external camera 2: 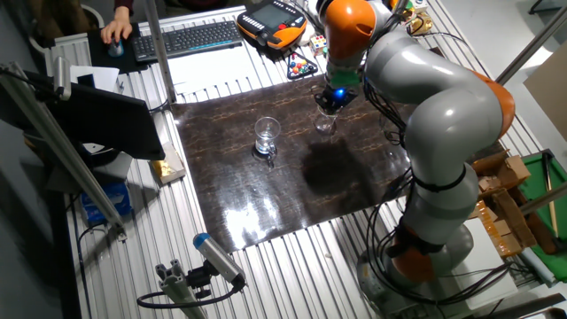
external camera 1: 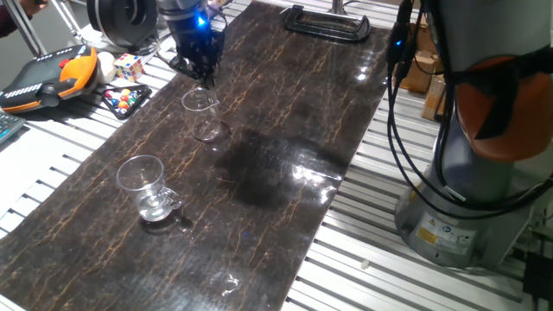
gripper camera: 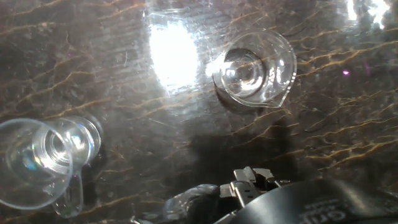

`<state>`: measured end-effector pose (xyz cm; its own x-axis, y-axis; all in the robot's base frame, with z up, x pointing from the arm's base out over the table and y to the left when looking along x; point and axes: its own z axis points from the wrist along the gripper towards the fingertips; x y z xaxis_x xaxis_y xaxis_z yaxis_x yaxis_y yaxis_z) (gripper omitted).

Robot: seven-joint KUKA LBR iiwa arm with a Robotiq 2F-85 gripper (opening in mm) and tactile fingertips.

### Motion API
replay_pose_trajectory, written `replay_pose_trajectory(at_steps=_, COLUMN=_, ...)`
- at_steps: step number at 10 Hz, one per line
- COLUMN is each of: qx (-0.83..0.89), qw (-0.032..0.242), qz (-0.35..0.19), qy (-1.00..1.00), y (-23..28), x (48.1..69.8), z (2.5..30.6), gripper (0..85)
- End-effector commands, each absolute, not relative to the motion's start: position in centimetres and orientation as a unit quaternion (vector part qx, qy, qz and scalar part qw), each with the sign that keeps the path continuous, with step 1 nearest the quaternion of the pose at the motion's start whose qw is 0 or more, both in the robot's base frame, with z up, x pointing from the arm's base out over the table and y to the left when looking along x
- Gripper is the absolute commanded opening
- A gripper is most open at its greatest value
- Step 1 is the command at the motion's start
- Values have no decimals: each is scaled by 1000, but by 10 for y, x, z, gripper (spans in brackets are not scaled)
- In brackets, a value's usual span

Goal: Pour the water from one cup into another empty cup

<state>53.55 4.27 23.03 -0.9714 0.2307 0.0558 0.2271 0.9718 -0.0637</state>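
Closest to us in one fixed view stands the handled glass cup (external camera 1: 149, 190), well apart from the tool (external camera 1: 204, 79) on the dark surface (external camera 1: 285, 130). It sits upright with its small loop handle low on the side. I can make out the water in it. Nearly under the tool stands the small narrow glass cup (external camera 1: 201, 115), with the tool well above its rim. I cannot tell if the tool is clenched or released, but it is not touching that rim.

That could become trouble. The small cup is the one to be filled, not lifted. If the tool bumps it, the thin glass may tip or slide. Clear glass on a shiny top is slippery and hard to see.
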Motion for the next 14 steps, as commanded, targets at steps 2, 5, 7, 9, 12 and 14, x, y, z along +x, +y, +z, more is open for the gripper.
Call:
replay_pose_trajectory(at_steps=2, qx=-127, qw=37, qz=23, qy=-991, y=46, x=536, z=225, gripper=7)
replay_pose_trajectory(at_steps=5, qx=-146, qw=43, qz=11, qy=-988, y=49, x=538, z=217, gripper=7)
replay_pose_trajectory(at_steps=7, qx=-157, qw=44, qz=3, qy=-987, y=50, x=540, z=213, gripper=7)
replay_pose_trajectory(at_steps=9, qx=-171, qw=42, qz=0, qy=-984, y=54, x=542, z=206, gripper=7)
replay_pose_trajectory(at_steps=12, qx=-203, qw=40, qz=-8, qy=-978, y=60, x=543, z=196, gripper=7)
replay_pose_trajectory(at_steps=14, qx=-219, qw=44, qz=-10, qy=-975, y=60, x=545, z=194, gripper=7)
